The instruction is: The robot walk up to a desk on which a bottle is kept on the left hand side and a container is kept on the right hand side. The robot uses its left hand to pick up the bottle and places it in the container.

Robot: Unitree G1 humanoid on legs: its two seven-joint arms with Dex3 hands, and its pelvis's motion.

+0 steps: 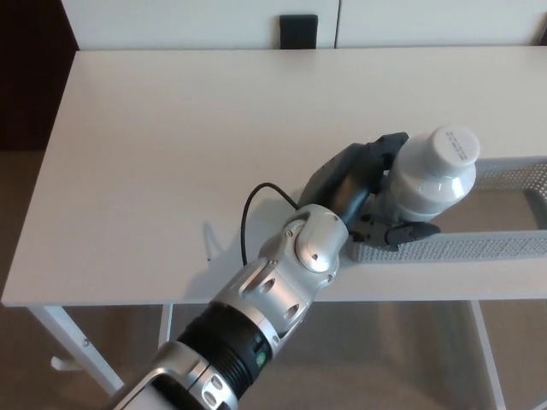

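Observation:
A white bottle (430, 178) with a white cap is held in my left hand (369, 195), whose black fingers are closed around its body. The bottle is tilted, cap pointing up and to the right. It hangs over the left end of the grey mesh container (479, 246), which lies on the right side of the white desk (171, 154). I cannot tell whether the bottle touches the container floor. My silver left forearm reaches in from the lower left. My right hand does not show.
A black cable loops off my left wrist over the desk. A dark square object (298, 32) sits against the wall beyond the desk's far edge. The desk's front edge runs just below the container.

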